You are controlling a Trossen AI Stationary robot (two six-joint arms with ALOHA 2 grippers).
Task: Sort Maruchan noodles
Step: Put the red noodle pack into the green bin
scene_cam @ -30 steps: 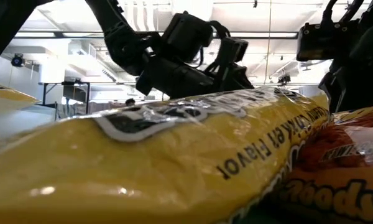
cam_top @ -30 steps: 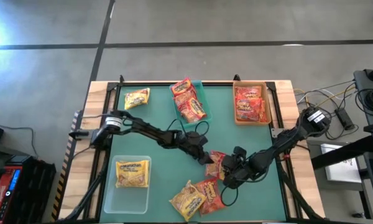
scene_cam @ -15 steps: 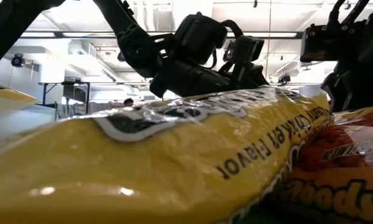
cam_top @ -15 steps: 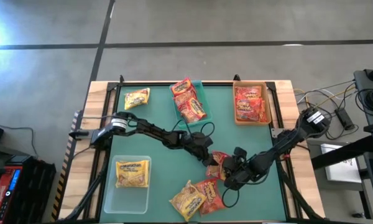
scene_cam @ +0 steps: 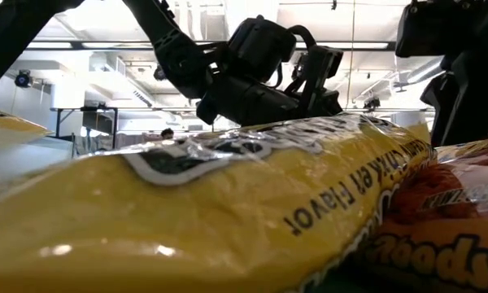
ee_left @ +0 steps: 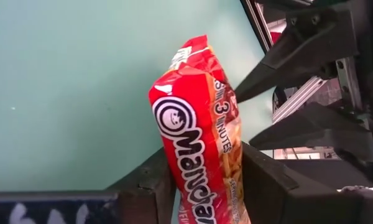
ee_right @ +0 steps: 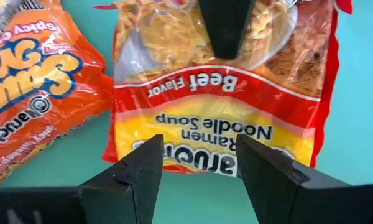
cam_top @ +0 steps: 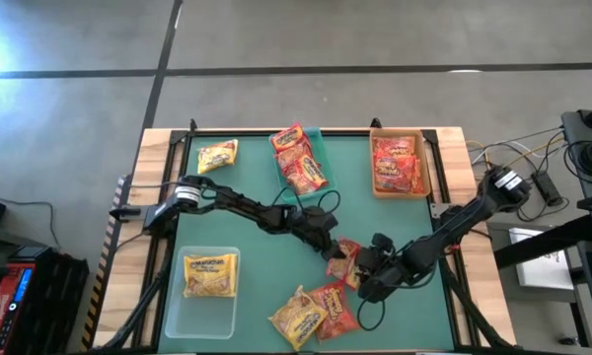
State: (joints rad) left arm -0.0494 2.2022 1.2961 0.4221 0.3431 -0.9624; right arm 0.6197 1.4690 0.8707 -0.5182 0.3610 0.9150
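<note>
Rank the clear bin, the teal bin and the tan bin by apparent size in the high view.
1. Clear bin, plainly largest.
2. Tan bin and teal bin: unsure. Packets hide much of the teal one, so I won't rank the pair.

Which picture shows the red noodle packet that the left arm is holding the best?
The left wrist view: the red packet stands big between the left gripper's fingers, logo readable. The right wrist view shows its beef label beyond the open right gripper. The high view shows it small. The low view does not clearly show it.
</note>
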